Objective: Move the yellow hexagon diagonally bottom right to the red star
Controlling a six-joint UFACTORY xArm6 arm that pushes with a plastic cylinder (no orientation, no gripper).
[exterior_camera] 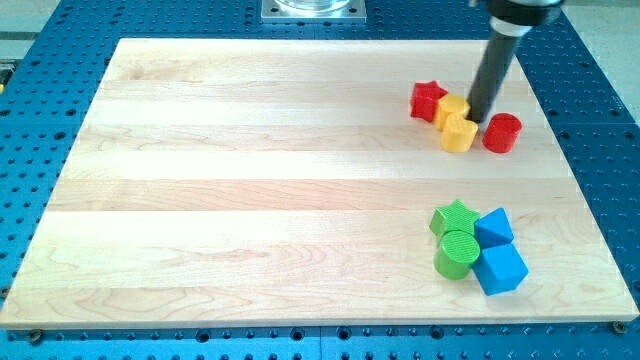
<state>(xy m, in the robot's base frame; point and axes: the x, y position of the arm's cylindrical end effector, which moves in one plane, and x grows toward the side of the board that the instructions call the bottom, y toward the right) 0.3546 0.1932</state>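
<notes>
The red star (pixel 427 100) lies at the view's upper right on the wooden board (pixel 250 180). The yellow hexagon (pixel 451 108) touches its lower right side, and a yellow heart (pixel 459 133) sits just below that, touching it. A red cylinder (pixel 502 132) stands to the right of the heart. My tip (pixel 478 119) is at the end of the dark rod, right next to the hexagon's right side, between the yellow blocks and the red cylinder.
A green star (pixel 455 217), a green cylinder (pixel 458 252), a blue block (pixel 494 227) and a blue cube (pixel 499 267) cluster at the view's lower right. A blue perforated table (pixel 600 120) surrounds the board.
</notes>
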